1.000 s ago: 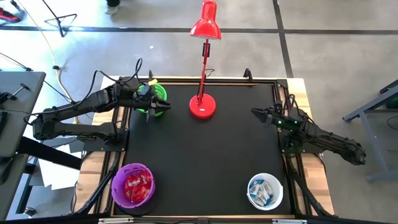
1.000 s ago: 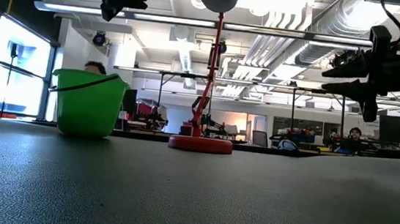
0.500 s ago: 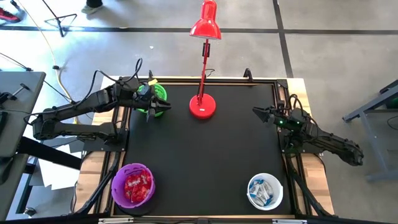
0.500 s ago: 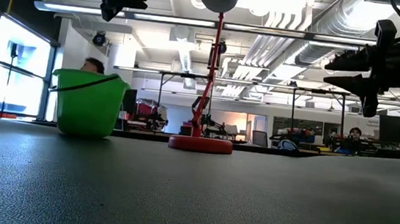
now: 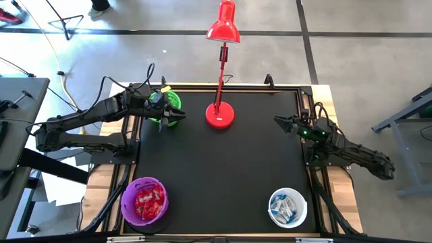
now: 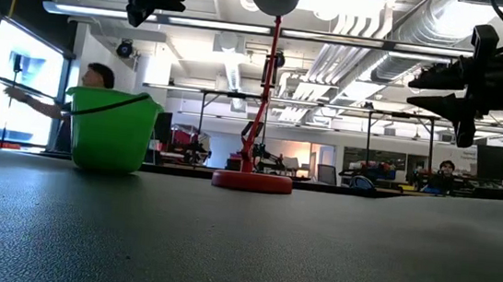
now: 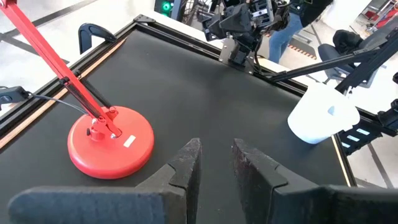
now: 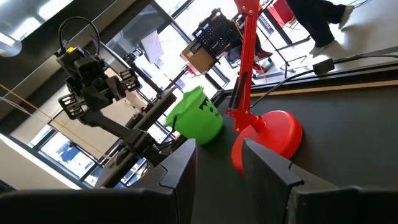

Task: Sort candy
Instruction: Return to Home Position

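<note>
Left end effector (image 7: 216, 143) is hanging in the air right over the green bowl (image 5: 173, 101), up at the far left corner of the counter (image 5: 223, 175). Its fingers are a little apart with nothing between them. Right end effector (image 8: 219, 146) is raised too, over at the right edge of the counter, pointing in toward the lamp (image 5: 220, 116). Same deal there: fingers parted, nothing held.

Bowls: three total. The green one is mostly covered by the left arm from above, and side-on you only see its wall, so I can't tell what's inside. The purple bowl (image 5: 128, 202) sits at the near left corner with a pile of red candy (image 5: 148, 200) in it. The white bowl (image 5: 302, 214) is at the near right corner, holding blue-and-white candy (image 5: 285, 207). Both piles are too jumbled to count.

So that's three bowls, two arms and one red lamp, its base standing between the green bowl and the right arm. There's a person (image 6: 100, 76) in the room behind the green bowl.
</note>
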Controlling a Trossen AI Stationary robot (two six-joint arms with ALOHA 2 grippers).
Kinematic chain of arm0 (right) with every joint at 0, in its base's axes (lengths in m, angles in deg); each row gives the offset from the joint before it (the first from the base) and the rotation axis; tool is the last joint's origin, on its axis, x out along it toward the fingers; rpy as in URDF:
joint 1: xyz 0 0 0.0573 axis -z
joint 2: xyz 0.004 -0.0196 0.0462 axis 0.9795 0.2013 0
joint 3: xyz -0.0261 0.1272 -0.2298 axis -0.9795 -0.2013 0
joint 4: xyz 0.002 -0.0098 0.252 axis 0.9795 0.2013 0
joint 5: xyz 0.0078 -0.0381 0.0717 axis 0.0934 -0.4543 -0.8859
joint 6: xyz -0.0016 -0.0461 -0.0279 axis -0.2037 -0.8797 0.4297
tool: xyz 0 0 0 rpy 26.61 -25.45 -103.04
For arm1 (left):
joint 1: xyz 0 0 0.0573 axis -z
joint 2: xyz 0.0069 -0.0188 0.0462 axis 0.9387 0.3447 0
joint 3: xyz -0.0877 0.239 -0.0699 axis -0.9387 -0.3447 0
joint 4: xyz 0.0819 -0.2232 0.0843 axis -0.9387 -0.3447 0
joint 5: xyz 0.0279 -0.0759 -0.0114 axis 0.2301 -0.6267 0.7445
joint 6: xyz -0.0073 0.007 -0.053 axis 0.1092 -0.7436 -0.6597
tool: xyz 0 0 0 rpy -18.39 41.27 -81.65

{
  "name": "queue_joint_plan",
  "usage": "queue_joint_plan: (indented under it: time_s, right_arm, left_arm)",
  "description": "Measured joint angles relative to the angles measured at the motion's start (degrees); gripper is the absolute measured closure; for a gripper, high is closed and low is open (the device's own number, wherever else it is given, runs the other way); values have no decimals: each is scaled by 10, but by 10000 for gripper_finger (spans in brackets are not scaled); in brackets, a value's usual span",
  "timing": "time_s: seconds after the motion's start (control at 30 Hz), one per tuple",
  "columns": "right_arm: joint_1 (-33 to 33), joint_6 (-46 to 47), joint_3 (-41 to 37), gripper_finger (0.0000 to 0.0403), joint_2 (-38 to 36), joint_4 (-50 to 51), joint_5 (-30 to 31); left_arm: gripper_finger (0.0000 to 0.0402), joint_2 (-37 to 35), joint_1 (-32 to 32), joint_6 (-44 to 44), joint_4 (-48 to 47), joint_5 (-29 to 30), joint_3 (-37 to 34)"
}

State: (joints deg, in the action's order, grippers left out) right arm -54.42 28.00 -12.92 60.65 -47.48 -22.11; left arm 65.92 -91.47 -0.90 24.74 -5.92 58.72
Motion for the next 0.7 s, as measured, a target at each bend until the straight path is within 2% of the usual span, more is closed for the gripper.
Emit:
queue_joint_plan:
  time_s: [0.3,0.5,0.7]
  right_arm:
    - [0,0,0,281,1,0,0]
    - [0,0,0,281,2,0,0]
    - [0,0,0,281,2,0,0]
  left_arm:
    - [326,0,0,0,13,1,0]
    - [326,13,11,-10,81,2,0]
    - [326,49,51,-19,150,2,0]
